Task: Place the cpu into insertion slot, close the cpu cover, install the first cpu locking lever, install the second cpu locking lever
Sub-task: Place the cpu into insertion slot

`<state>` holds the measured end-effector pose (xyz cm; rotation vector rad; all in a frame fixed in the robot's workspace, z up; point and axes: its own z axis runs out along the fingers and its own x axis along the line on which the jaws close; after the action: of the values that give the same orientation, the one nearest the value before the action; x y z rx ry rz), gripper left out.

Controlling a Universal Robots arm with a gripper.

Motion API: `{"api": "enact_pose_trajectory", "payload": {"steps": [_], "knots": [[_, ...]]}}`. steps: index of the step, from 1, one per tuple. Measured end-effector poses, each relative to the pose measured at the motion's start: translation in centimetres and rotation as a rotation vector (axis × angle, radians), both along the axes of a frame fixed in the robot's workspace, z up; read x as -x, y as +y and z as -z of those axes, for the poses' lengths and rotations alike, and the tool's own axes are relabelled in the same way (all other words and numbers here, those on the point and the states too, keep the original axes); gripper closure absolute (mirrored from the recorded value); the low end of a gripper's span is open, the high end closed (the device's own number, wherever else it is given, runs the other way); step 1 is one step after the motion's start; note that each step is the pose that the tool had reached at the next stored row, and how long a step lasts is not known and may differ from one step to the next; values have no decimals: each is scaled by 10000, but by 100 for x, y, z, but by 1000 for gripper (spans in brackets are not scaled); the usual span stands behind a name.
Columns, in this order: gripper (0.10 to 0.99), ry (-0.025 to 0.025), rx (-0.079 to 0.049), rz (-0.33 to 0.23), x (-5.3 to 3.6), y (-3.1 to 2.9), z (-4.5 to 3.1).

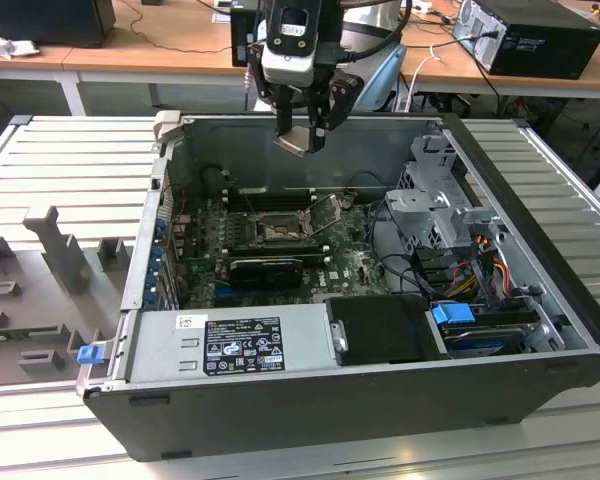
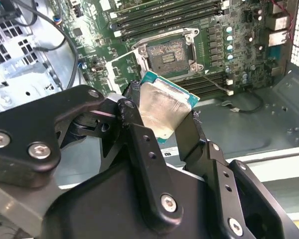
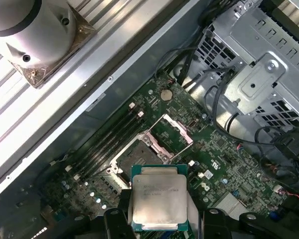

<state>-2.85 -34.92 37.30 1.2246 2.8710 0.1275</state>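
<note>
My gripper [image 1: 302,138] hangs above the back wall of the open computer case [image 1: 540,300], shut on the cpu [image 1: 296,144]. The chip's pale metal face with green edge sits tilted between the black fingers [image 2: 134,117] in both wrist views, at the cpu [image 2: 164,108] and the cpu [image 3: 157,201]. Well below it on the green motherboard [image 1: 350,265] lies the insertion slot [image 1: 278,231], its dark pin field bare in the insertion slot [image 2: 168,52] and the insertion slot [image 3: 133,155]. The cpu cover [image 3: 172,133] stands swung open beside the slot, a silvery frame, also the cpu cover [image 2: 123,63].
Black memory sticks [image 1: 265,198] run behind the slot and a long black card [image 1: 265,268] lies in front of it. A grey power supply [image 1: 235,345] fills the near side, a metal drive cage [image 1: 435,215] with cables the exterior view's right. Grey fixtures [image 1: 55,245] stand outside the case.
</note>
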Motion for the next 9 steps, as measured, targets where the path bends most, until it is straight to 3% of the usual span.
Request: {"api": "enact_pose_trajectory", "payload": {"steps": [9], "knots": [[561,0,17,1279,0,0,3]]}}
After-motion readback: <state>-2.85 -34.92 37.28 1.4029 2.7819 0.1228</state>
